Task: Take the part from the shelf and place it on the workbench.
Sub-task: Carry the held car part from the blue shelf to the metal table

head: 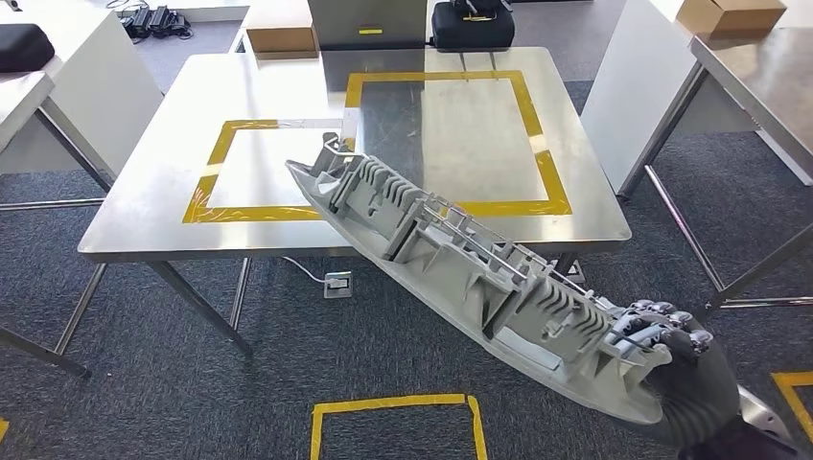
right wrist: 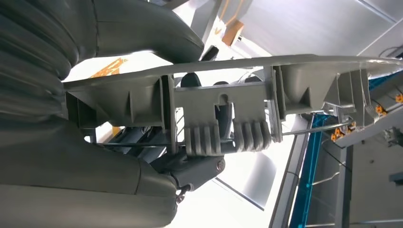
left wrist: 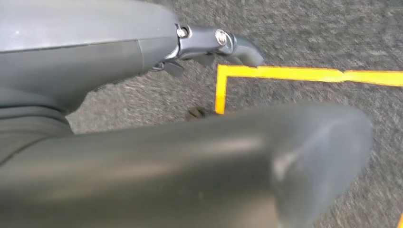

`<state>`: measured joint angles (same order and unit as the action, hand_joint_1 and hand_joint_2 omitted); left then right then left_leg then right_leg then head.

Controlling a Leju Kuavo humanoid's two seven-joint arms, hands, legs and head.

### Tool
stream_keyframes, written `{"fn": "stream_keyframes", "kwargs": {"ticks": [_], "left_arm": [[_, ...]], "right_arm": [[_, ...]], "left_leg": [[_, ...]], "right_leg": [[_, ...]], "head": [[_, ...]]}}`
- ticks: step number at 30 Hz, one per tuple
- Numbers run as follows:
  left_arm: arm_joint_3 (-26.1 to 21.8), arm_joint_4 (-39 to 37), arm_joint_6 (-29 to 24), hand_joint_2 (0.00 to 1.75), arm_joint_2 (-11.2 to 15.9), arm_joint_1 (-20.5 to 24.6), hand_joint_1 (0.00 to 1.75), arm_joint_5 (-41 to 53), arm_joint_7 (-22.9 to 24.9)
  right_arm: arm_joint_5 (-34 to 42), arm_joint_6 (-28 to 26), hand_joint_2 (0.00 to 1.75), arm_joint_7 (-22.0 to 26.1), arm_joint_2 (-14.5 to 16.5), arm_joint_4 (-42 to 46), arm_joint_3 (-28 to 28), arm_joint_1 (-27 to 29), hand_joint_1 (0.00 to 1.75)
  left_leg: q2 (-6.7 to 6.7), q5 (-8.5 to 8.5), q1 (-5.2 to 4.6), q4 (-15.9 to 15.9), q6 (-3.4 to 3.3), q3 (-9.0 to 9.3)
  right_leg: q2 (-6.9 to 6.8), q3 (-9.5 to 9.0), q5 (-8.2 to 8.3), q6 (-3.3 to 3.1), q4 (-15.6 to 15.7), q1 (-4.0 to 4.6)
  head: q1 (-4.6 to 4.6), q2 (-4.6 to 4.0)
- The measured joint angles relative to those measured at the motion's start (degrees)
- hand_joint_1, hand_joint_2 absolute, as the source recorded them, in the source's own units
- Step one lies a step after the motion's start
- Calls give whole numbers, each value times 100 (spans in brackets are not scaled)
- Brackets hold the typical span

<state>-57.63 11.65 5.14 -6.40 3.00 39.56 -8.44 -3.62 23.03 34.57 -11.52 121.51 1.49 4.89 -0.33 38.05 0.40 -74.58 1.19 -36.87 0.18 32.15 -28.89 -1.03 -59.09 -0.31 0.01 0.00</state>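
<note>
Head view showed the right hand (head: 671,350) holding the part (head: 460,264) over the counter (head: 144,206) edge, not yet down. Left fingers (left wrist: 237,45): open and empty.

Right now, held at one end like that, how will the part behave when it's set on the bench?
The part is long, ribbed grey plastic, so probably stiff and light for its size. The right hand grips only one end, so the far end could swing or sag. Set on the smooth steel bench, its curved shell may rock or slide.
</note>
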Motion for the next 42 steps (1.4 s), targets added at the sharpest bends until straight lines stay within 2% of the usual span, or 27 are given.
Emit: {"fn": "stream_keyframes", "kwargs": {"ticks": [1, 2, 4, 6, 8, 10, 12, 14, 15, 16, 17, 19, 20, 22, 23, 25, 27, 29, 30, 31, 32, 33, 35, 36, 37, 40, 42], "left_arm": [[-1, 0, 0, 0, 3, -8, 0, 0, 0], [-1, 0, 1, 0, 7, -14, 0, 0, 0], [-1, -1, 1, 0, 19, -20, 0, 0, 0], [-1, -1, 5, 0, 25, -20, 0, 0, -2], [-1, -1, 13, 0, 27, -13, 0, 0, -13], [-1, 1, 21, 0, 28, -5, 0, 0, -33], [-2, 2, 25, 0, 29, 3, 0, 0, -62], [-3, 2, 27, 0, 34, 2, 0, 0, -88], [-3, 2, 28, 0, 35, -1, 0, 0, -96], [-4, 1, 28, 0, 36, -4, 0, 1, -100], [-4, 1, 29, 0, 33, -5, 0, 1, -103], [-5, -1, 29, 0, 22, -2, 0, 1, -104], [-6, -1, 29, 0, 16, 2, 0, 1, -104], [-8, -1, 28, 0, 8, 8, 0, -3, -101], [-9, 0, 28, 0, 7, 10, 0, -8, -99], [-9, 0, 28, 0, 4, 14, 0, -18, -99], [-9, -1, 28, 0, -3, 27, 0, -34, -99], [-10, -2, 27, 0, -11, 27, 0, -52, -98], [-11, -2, 25, 0, -11, 17, 0, -58, -98], [-14, -2, 22, 0, -11, 5, 0, -62, -98], [-16, -2, 20, 0, -11, -5, 0, -66, -99], [-19, -2, 19, 0, -11, -10, 0, -67, -105], [-22, -3, 17, 0, -13, -18, 0, -67, -118], [-22, -5, 17, 0, -15, -19, 0, -66, -123], [-23, -7, 17, 0, -19, -23, 0, -64, -125], [-28, -5, 17, 0, -41, -16, 0, -61, -130], [-37, -2, 18, 0, -52, -2, 0, -61, -135]], "right_arm": [[1, 2, 175, -20, 0, -5, 0, -32, 175], [2, 3, 175, -38, 0, -11, 0, -66, 175], [9, 9, 175, -72, 0, -22, -2, -150, 175], [26, 25, 175, -99, -3, -32, -6, -233, 175], [38, 40, 175, -111, -13, -45, -11, -289, 175], [43, 45, 175, -110, -25, -62, -23, -325, 175], [43, 38, 175, -100, -39, -85, -37, -368, 175], [36, 7, 175, -93, -52, -117, -50, -395, 175], [30, -13, 175, -94, -58, -137, -59, -398, 175], [22, -31, 175, -94, -66, -157, -67, -397, 175], [17, -42, 175, -95, -75, -174, -76, -398, 175], [11, -50, 175, -95, -93, -192, -97, -402, 175], [10, -54, 175, -96, -101, -199, -111, -409, 175], [4, -61, 175, -103, -110, -213, -139, -427, 175], [0, -63, 175, -107, -110, -220, -151, -437, 175], [-7, -66, 175, -112, -112, -227, -166, -454, 175], [-11, -68, 175, -113, -112, -234, -177, -488, 175], [-15, -75, 175, -115, -111, -243, -187, -515, 175], [-21, -80, 175, -117, -111, -250, -193, -518, 175], [-37, -90, 175, -121, -111, -258, -202, -518, 175], [-61, -104, 175, -126, -109, -266, -215, -516, 175], [-91, -122, 175, -130, -108, -271, -232, -514, 175], [-149, -155, 175, -138, -103, -275, -272, -511, 175], [-167, -165, 175, -137, -101, -276, -290, -513, 175], [-181, -172, 175, -138, -98, -275, -308, -514, 175], [-222, -199, 175, -153, -92, -266, -343, -512, 175], [-248, -219, 175, -175, -85, -262, -366, -519, 175]], "left_leg": [[0, -21, 0, 5, 3, -104], [1, -181, 0, 205, -1, -117], [9, -745, -4, 879, -29, -14], [23, -1075, -17, 1297, -105, 68], [22, -1074, -23, 1355, -194, 107], [2, -1062, 0, 1392, -267, 191], [-10, -1008, 21, 1432, -321, 293], [-14, -930, 22, 1447, -341, 376], [-18, -886, 22, 1449, -341, 424], [-25, -836, 22, 1449, -339, 483], [-32, -785, 22, 1450, -334, 553], [-41, -678, 21, 1453, -315, 698], [-47, -624, 15, 1455, -291, 761], [-47, -549, 2, 1470, -219, 852], [-43, -544, -6, 1473, -172, 901], [-23, -532, -12, 1393, -100, 963], [-9, -398, -9, 998, -65, 778], [-5, -163, -1, 364, -31, 343], [-5, -54, 2, 139, -11, 125], [-4, -2, 4, 66, 0, -29], [-3, -51, 5, 163, -1, -105], [-2, -235, 6, 413, -11, -110], [4, -840, 0, 1043, -49, -49], [9, -1056, -9, 1247, -79, -19], [11, -1178, -17, 1348, -114, -11], [0, -1149, -6, 1397, -235, 76], [-10, -1098, 16, 1437, -299, 188]], "right_leg": [[5, -65, -54, 4, 0, -1], [8, -143, -114, 14, 0, -3], [5, -300, -243, 56, -8, -2], [9, -379, -349, 123, -6, 13], [16, -417, -378, 199, -19, 28], [9, -377, -358, 265, -203, 26], [3, -60, -448, 324, -728, 11], [3, 448, -702, 364, -1386, -3], [3, 656, -788, 372, -1577, -7], [3, 782, -768, 370, -1600, -9], [2, 809, -618, 359, -1438, -9], [-5, 659, -56, 306, -734, 1], [-15, 579, 103, 277, -429, 17], [-22, 482, 179, 209, -120, 49], [-14, 446, 115, 172, -101, 55], [1, 299, 167, 81, -27, 28], [-7, 145, 146, 15, -3, 6], [-8, 51, 63, -14, 0, 8], [-3, 3, 13, -18, 0, 8], [4, -57, -44, -16, -1, 7], [10, -131, -106, -9, -1, 5], [14, -218, -173, 5, -1, 2], [13, -361, -309, 53, -5, 5], [15, -399, -365, 86, -3, 11], [18, -429, -402, 123, 0, 19], [18, -444, -385, 232, -111, 27], [6, -199, -400, 292, -545, 13]], "head": [[-5, 0], [-10, 0], [-17, 0], [-24, 0], [-28, 0], [-17, 0], [9, 0], [30, 0], [32, 0], [37, 0], [42, 0], [57, 0], [68, 0], [78, 0], [77, 0], [64, 0], [31, 0], [2, 0], [-4, 0], [-8, 0], [-14, 0], [-20, 0], [-26, 0], [-29, 0], [-31, 0], [-30, 0], [-9, 0]]}}
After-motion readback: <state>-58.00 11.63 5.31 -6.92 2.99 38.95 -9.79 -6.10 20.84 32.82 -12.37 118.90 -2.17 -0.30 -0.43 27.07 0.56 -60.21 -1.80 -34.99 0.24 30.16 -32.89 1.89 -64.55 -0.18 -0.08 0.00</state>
